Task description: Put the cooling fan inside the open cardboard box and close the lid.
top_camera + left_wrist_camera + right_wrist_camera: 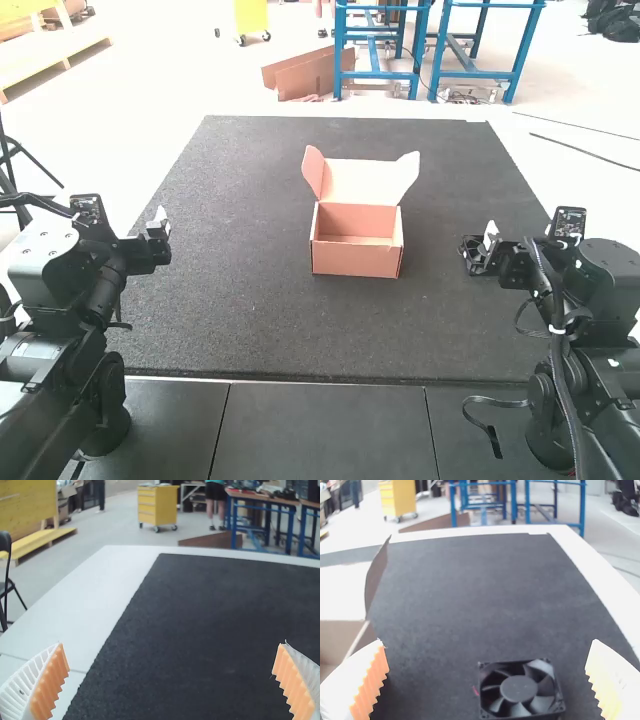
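- The cardboard box (356, 255) is seen near the middle of the black mat (240, 290), with its lid (362, 176) raised at the far side.
- The cooling fan (520, 696) is laid flat on the mat, to the right of the box and apart from it.
- The right gripper (485, 680) is held wide at the fan, with its fingers spread to either side.
- The left gripper (167, 685) is likewise spread wide over the mat's left edge, well apart from the box.

1. Black square plastic cooling fan (467, 252): in the high view a small dark shape against the right gripper (486, 246), blades too small to make out.
2. Open brown cardboard box (337, 640): beside that gripper, cut off at the wrist view's edge.
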Tool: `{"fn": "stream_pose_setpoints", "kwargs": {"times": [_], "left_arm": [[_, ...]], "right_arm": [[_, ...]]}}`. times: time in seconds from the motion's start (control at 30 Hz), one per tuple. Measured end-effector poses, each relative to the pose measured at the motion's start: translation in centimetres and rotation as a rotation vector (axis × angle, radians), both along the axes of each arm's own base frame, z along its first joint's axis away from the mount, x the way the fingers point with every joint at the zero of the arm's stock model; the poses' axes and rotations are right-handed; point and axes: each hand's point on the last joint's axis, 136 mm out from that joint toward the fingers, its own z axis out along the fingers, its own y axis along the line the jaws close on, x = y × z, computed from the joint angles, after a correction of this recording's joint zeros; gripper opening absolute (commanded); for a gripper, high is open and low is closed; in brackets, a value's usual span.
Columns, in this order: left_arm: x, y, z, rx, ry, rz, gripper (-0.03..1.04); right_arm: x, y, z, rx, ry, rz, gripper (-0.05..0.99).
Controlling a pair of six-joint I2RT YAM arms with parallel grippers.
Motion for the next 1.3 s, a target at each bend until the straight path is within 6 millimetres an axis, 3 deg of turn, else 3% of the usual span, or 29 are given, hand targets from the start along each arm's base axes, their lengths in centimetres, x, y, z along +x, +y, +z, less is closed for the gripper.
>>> {"fn": "stream_pose_setpoints", "kwargs": {"times": [0.83,1.07,1.3], "left_arm": [[0.0,-0.1,0.1,-0.008,-0.007,-0.008,0.97],[0.0,-0.3,1.2,-0.013,-0.053,-0.016,0.97],[-0.1,-0.6,3.5,-0.015,-0.145,-0.036,0.97]], "right_arm": [[0.0,0.0,0.1,0.014,-0.003,-0.001,0.91],[0.0,0.0,0.6,0.019,-0.023,-0.001,0.91],[0.0,-0.1,4.2,0.034,-0.171,-0.008,0.91]]}}
